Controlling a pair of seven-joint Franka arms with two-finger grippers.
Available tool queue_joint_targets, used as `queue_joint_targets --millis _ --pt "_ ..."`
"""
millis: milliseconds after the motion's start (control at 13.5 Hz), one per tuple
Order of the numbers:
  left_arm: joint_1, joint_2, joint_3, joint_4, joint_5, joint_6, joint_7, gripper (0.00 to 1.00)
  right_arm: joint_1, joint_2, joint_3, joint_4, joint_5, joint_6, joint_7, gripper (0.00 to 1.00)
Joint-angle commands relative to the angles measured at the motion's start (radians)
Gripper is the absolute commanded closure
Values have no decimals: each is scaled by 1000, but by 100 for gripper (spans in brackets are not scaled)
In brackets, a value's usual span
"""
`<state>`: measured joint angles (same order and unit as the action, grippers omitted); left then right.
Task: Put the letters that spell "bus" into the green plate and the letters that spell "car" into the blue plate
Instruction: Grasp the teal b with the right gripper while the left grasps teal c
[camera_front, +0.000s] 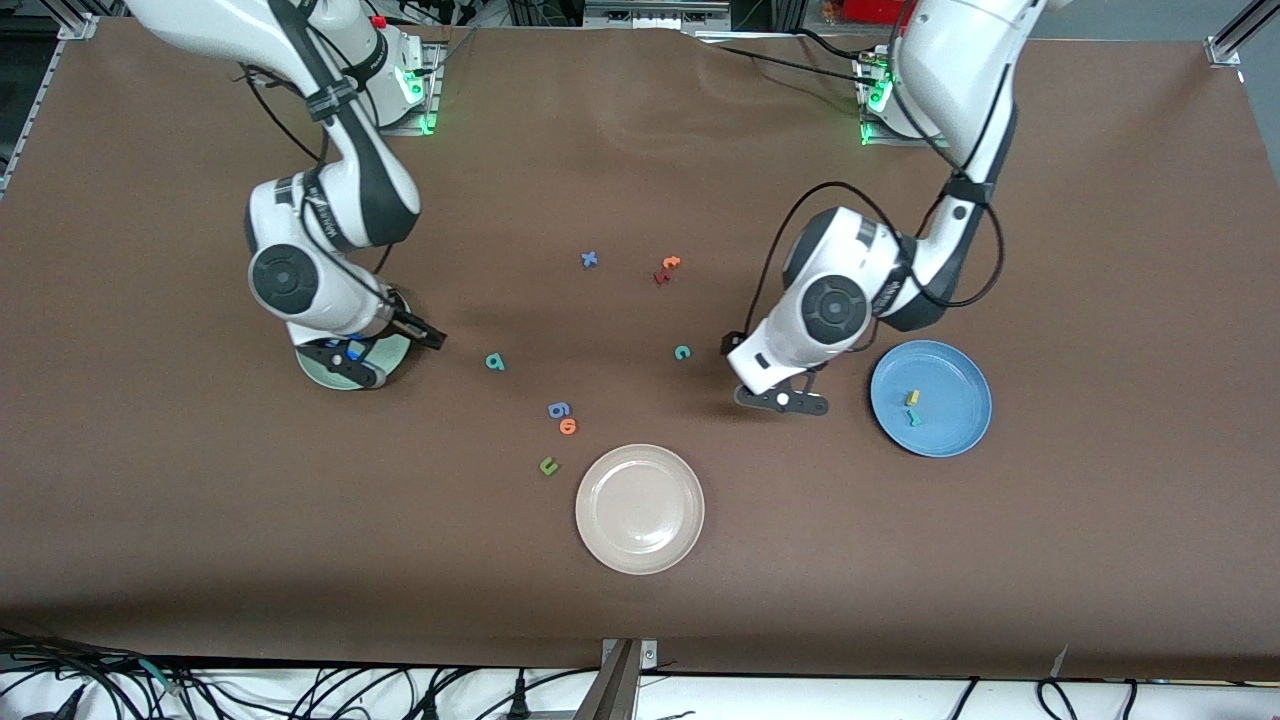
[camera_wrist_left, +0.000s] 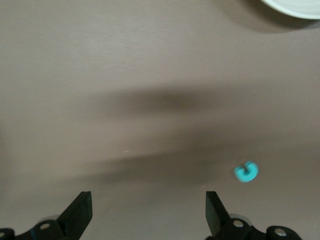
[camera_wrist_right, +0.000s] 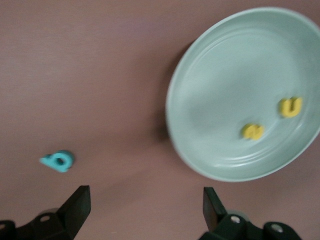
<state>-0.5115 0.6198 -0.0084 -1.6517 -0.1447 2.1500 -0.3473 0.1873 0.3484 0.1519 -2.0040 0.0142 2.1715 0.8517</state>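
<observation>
The green plate (camera_front: 318, 372) lies at the right arm's end of the table, beside my right gripper (camera_front: 352, 365). In the right wrist view the green plate (camera_wrist_right: 225, 80) holds a yellow "u" (camera_wrist_right: 290, 106) and a yellow "s" (camera_wrist_right: 253, 131). My right gripper (camera_wrist_right: 146, 207) is open and empty. The teal "b" (camera_front: 494, 362) (camera_wrist_right: 58, 161) lies on the table beside that plate. The blue plate (camera_front: 950, 380) holds a yellow "a" (camera_front: 912, 397) and a teal "r" (camera_front: 912, 418). My left gripper (camera_front: 782, 400) (camera_wrist_left: 148, 210) hangs open and empty between the blue plate and the teal "c" (camera_front: 682, 352) (camera_wrist_left: 246, 171).
A larger beige plate (camera_front: 590, 480) (camera_wrist_left: 295, 5) sits nearest the front camera, mid-table. Loose letters lie around: a blue "x" (camera_front: 589, 259), red and orange letters (camera_front: 667, 268), a blue "g" (camera_front: 558, 409), an orange "e" (camera_front: 568, 427), a dark green "u" (camera_front: 548, 465).
</observation>
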Motion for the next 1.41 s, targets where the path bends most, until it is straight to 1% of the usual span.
queue_joint_targets --millis 0,74,223,445,668,816,1038,1187,1261,1335 --pt "-58 78 14 47 -33 91 -137 0 38 44 9 5 12 118 162 1" --pt "-70 96 14 49 -33 103 -197 0 53 66 9 5 10 158 206 1" --pt "-120 106 14 50 -33 138 -248 0 89 113 8 2 10 247 276 1" --pt "-136 126 14 50 -33 175 -303 0 96 158 8 -1 9 332 305 1" --pt "-165 126 16 38 -24 243 -344 0 118 184 0 1 0 364 334 1" --pt "-189 127 19 33 -16 243 -352 0 121 196 0 -1 0 393 336 1" --pt "-194 135 19 29 -6 246 -352 1 121 213 0 -1 0 413 336 1" --pt "-194 141 19 29 28 246 -354 2 121 219 0 -2 0 422 336 1" --pt "-193 146 19 27 28 251 -354 4 121 219 0 -2 -2 422 336 7" --pt "-191 146 19 26 30 260 -354 8 121 219 -2 -2 0 422 336 8"
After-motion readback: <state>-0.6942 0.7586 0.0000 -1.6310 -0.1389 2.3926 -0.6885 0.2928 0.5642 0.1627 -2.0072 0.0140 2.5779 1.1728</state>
